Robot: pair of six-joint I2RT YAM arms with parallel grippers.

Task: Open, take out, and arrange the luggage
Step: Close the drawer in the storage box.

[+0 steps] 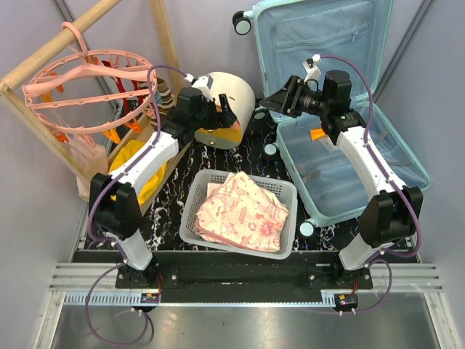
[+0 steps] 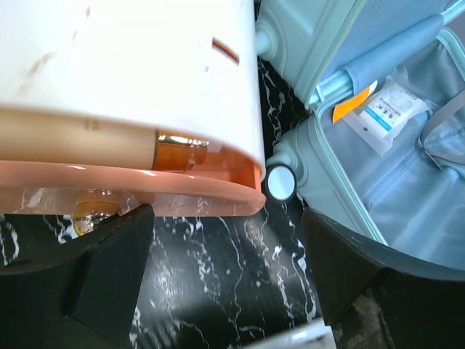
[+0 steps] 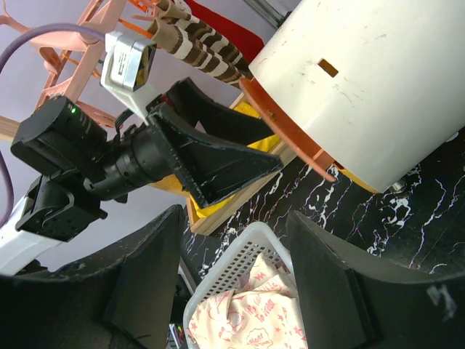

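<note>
The luggage [image 1: 349,182], a pale mint-blue hard-shell suitcase, lies open on the right with its lid [image 1: 327,36] standing up at the back. Only a tag and a small packet [image 2: 385,113] show on its blue lining. My left gripper [image 1: 224,114] stands open and empty just in front of the cream-and-orange drawer box [image 1: 232,94]. In the left wrist view its gripper [image 2: 229,280] hovers over the black marble top, the box [image 2: 131,94] just beyond its fingertips. My right gripper [image 1: 270,104] is open and empty above the suitcase's left edge, pointing left toward the box [image 3: 370,80].
A white perforated basket [image 1: 200,193] with a pink-patterned cloth [image 1: 243,211] sits in front between the arms. A pink hanger rack [image 1: 87,83] on a wooden frame stands at the left, with yellow fabric [image 1: 138,163] below. A suitcase wheel [image 2: 280,182] sits beside the box.
</note>
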